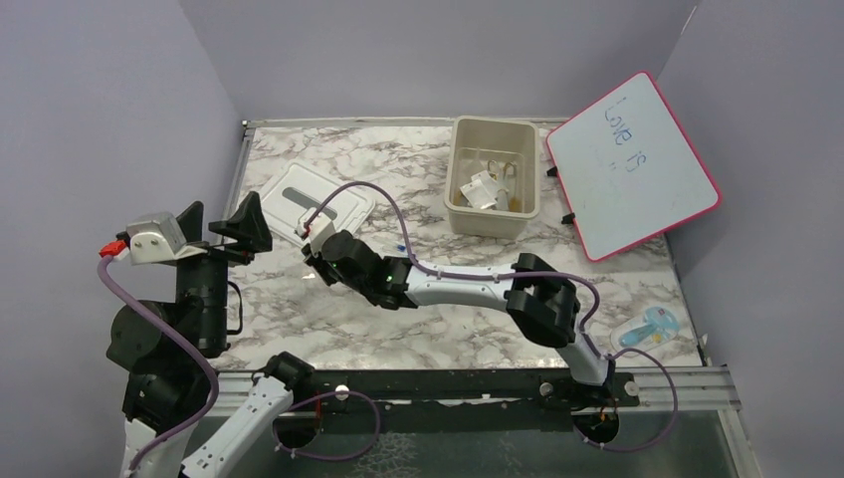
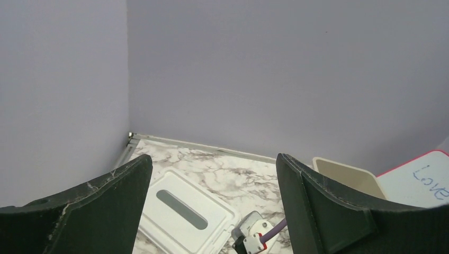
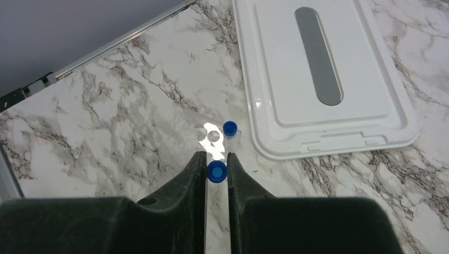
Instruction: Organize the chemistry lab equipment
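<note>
A: One blue-capped tube (image 3: 216, 172) is pinched by its cap in my right gripper (image 3: 216, 157).
B: Any others?
A: A second tube (image 3: 230, 128) stands in a clear rack just beyond, at twelve o'clock, with the white lid (image 3: 275, 79) at one. My left gripper (image 2: 213, 159) is spread wide.

My right fingers (image 3: 193, 182) hide the tube (image 3: 216, 172) body; only cap shows. Glare washes out second tube (image 3: 230, 128). In tub (image 1: 488, 225), contents too small to tell. Top edge cuts lid (image 3: 275, 79).
</note>
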`<state>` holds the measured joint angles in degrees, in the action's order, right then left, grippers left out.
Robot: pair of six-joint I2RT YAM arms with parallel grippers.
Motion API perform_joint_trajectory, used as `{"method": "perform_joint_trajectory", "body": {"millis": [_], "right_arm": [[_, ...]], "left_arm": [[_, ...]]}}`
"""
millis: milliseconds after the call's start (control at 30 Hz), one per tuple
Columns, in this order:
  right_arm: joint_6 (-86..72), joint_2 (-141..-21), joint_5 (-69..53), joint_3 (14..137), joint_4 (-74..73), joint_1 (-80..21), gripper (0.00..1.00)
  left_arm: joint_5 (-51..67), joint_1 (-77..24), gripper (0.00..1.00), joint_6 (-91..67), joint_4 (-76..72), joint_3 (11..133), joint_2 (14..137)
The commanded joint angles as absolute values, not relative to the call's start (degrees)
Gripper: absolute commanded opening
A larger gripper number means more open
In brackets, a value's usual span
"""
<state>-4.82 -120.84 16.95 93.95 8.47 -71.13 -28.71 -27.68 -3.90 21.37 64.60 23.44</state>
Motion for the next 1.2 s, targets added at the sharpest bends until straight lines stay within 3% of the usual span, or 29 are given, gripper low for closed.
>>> {"method": "perform_joint_trajectory", "body": {"millis": [0,467,1167], "right_arm": [[-2.09,-125.12,21.64,99.23,9.68,-71.37,0.15],[-4.24,-130.78,15.71,104.74,6.78,-71.54,0.15],[-5.11,-135.0,18.27,110.24,0.1,-71.54,0.15]], "left_arm": [[-34.25,-27.77,0.89,-1.52,23.43,66.03,24.3],[-34.61,-27.77,0.89,-0.27,23.47,64.57,24.46],[-32.96,-27.77,0.89,-2.09,25.13,65.77,25.59]]}}
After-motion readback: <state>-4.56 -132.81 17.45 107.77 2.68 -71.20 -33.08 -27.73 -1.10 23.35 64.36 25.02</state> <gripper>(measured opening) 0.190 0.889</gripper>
